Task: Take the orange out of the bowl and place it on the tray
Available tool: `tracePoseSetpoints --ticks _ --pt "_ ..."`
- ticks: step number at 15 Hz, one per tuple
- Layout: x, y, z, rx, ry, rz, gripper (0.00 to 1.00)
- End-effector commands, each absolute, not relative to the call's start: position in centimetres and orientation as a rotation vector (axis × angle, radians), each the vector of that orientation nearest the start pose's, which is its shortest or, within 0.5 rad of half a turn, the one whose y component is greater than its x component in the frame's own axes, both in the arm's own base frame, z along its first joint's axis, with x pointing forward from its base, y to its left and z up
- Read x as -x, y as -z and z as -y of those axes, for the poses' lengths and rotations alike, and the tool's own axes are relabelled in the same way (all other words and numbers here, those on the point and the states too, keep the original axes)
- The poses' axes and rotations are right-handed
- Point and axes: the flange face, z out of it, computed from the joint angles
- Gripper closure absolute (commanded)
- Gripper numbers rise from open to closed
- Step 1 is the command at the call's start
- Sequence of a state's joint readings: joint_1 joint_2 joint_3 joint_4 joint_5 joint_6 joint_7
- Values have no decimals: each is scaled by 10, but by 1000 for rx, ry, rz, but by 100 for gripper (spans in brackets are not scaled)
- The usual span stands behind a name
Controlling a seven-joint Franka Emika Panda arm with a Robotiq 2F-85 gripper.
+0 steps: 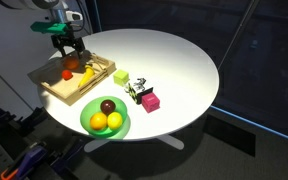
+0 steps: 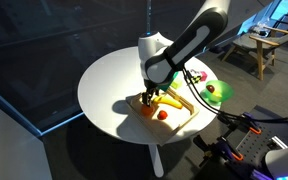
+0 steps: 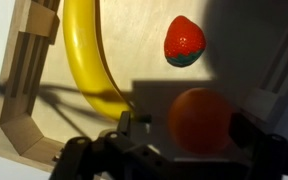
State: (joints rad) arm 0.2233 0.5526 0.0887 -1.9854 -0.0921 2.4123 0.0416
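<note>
A round white tabletop (image 1: 174, 55) on a single pedestal stands in a dim room with a dark floor and dark glass panels behind it. A wooden chair (image 2: 256, 42) stands far off to the right in an exterior view. On the left of the tabletop lies the tray (image 1: 52, 89). At the near edge sits the bowl (image 1: 85, 119), which holds a dark red fruit (image 1: 107, 106) and two yellowish ones. To the right of tray and bowl, toward the middle, are a pale green block (image 1: 121, 77) and a pink block (image 1: 150, 101).

The hand (image 1: 70, 47) hangs low over the tray, and in both exterior views the arm reaches down to it from above. In the wrist view the orange (image 3: 199, 122) is on the tray's wooden floor, in the hand's shadow, right between the fingers of the hand (image 3: 190, 118). The fingers are spread. The right one is close against the fruit's edge, and a strip of wood shows between the fruit and the left one. A banana (image 3: 89, 60) curves along the left of the tray beside the orange. A strawberry (image 3: 184, 40) lies just beyond the orange, apart from it. The orange is well apart from the bowl.
</note>
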Motion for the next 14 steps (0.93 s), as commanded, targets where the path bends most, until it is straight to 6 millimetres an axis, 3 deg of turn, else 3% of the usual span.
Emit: tracePoseSetpoints --ticks 1,14 --pt "-566 -194 -178 3154 -223 453 0" --pt "-560 -241 -153 3193 -271 247 0"
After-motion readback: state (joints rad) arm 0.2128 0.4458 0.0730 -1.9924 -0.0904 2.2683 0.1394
